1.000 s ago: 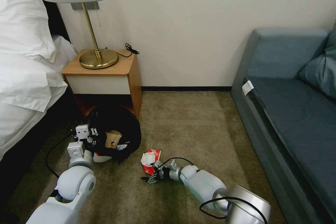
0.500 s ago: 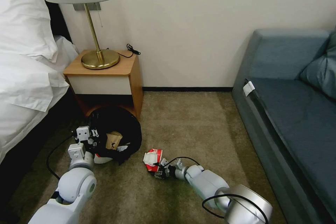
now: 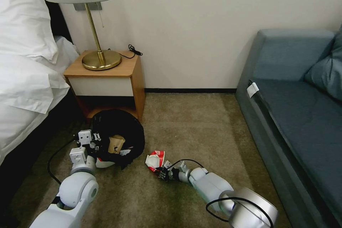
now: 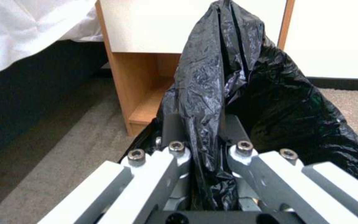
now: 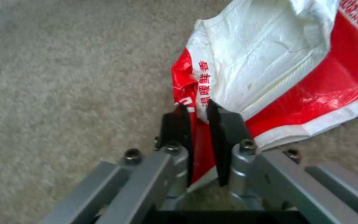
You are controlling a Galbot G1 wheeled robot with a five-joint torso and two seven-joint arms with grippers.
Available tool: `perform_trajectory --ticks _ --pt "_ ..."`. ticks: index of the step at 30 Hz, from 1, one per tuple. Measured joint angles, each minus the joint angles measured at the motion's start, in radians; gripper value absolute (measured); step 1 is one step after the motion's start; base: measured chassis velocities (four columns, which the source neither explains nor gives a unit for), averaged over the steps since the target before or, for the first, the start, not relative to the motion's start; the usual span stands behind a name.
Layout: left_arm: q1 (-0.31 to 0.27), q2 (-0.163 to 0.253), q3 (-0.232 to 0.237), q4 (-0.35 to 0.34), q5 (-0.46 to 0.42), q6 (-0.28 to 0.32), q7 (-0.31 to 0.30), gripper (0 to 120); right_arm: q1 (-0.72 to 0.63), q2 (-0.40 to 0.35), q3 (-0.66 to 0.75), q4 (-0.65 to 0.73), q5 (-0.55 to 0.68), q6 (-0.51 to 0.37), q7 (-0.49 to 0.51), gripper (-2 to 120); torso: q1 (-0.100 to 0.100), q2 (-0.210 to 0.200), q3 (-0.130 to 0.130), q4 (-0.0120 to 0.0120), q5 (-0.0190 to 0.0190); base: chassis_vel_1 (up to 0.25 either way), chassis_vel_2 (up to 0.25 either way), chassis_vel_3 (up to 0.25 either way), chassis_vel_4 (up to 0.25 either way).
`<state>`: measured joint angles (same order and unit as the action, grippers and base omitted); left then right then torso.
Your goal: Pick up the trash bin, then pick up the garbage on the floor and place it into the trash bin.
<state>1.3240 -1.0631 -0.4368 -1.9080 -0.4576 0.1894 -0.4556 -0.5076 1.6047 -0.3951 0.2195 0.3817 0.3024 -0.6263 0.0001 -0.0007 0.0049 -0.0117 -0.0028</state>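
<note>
The trash bin (image 3: 117, 139), white with a black bag over its rim, sits tilted on the carpet in front of the nightstand. My left gripper (image 3: 93, 141) is shut on the bin's rim and bag (image 4: 206, 124). A tan paper bag (image 3: 115, 144) lies inside the bin. The red-and-white packet (image 3: 155, 159) lies on the carpet just right of the bin. My right gripper (image 3: 161, 173) is low at the floor, shut on the packet's near corner (image 5: 199, 124), with the fingers (image 5: 224, 124) pinching the edge.
A wooden nightstand (image 3: 110, 82) with a brass lamp (image 3: 100, 60) stands behind the bin. The bed (image 3: 25, 78) runs along the left, a blue sofa (image 3: 299, 114) along the right. Open carpet (image 3: 196, 124) lies between them.
My right gripper moved forward to the red-and-white packet and closed on its corner. The left arm and bin stayed put. The camera shifted slightly.
</note>
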Motion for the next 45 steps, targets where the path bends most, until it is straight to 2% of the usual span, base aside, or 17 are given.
perform_trajectory --ticks 2,3,8,9,10,11,13,17,19,26,34,45 --pt "0.0 0.002 0.0 0.0 0.0 0.0 0.0 5 -0.003 0.0 -0.008 0.022 0.015 -0.006 0.004 4 0.0 0.0 0.0 0.0 0.0003 0.0 0.0 0.0 0.0" --pt "-0.001 0.004 0.001 0.0 0.0 0.0 0.0 5 -0.006 -0.001 -0.023 0.059 0.029 -0.011 0.005 0 0.0 0.0 0.0 0.0009 0.0006 0.0 0.0 0.0 0.0" --pt "-0.006 0.009 0.002 0.0 0.0 0.0 0.0 5 -0.018 -0.007 -0.081 0.162 0.088 -0.031 0.023 0 0.0 0.0 0.0 0.0019 0.002 0.0 0.0 0.0 0.0" --pt "-0.008 0.012 0.003 0.0 0.0 0.0 -0.001 5 -0.028 -0.039 -0.117 0.233 0.124 -0.048 0.044 0 0.0 0.0 0.0 0.0023 0.0025 0.0 0.0 0.0 0.0" --pt "-0.008 0.012 0.003 0.0 0.0 0.0 -0.001 5 -0.028 -0.039 -0.117 0.233 0.124 -0.048 0.044 0 0.0 0.0 0.0 0.0023 0.0025 0.0 0.0 0.0 0.0" --pt "-0.011 0.015 0.003 0.0 0.0 0.0 -0.003 5 -0.04 -0.094 -0.157 0.317 0.167 -0.072 0.072 0 0.0 0.0 0.0 0.0018 0.0013 0.0 0.0 0.0 0.0" --pt "-0.014 0.017 0.004 0.0 0.0 0.0 -0.003 5 -0.05 -0.146 -0.184 0.396 0.2 -0.096 0.098 0 0.0 0.0 0.0 0.0008 0.0019 0.0 0.0 0.0 0.0" --pt "-0.018 0.019 0.006 0.0 -0.001 0.0 -0.003 5 -0.057 -0.192 -0.197 0.465 0.22 -0.114 0.112 0 0.0 0.0 0.0 0.0008 0.0017 0.0 0.0 0.0 0.0" --pt "-0.025 0.022 0.011 0.0 -0.002 0.0 -0.004 5 -0.06 -0.241 -0.2 0.528 0.25 -0.13 0.13 0 0.0 0.0 0.0 0.0013 0.0019 0.0 0.0 0.0 0.0" --pt "-0.042 0.024 0.023 0.0 -0.002 0.003 -0.006 5 -0.057 -0.331 -0.168 0.631 0.284 -0.141 0.14 0 0.0 0.0 0.0 0.0012 0.002 0.0 0.0 0.0 0.0" --pt "-0.051 0.026 0.025 0.01 -0.004 0.003 -0.007 5 -0.024 -0.385 -0.15 0.674 0.305 -0.139 0.131 0 0.0 0.0 0.0 0.0013 0.002 0.0 0.0 0.0 0.0" --pt "-0.065 0.022 0.027 0.022 -0.015 0.004 -0.004 5 0.081 -0.516 -0.13 0.807 0.468 -0.15 0.135 0 0.0 0.0 0.0 0.0012 0.0017 0.0 0.0 0.0 0.0"
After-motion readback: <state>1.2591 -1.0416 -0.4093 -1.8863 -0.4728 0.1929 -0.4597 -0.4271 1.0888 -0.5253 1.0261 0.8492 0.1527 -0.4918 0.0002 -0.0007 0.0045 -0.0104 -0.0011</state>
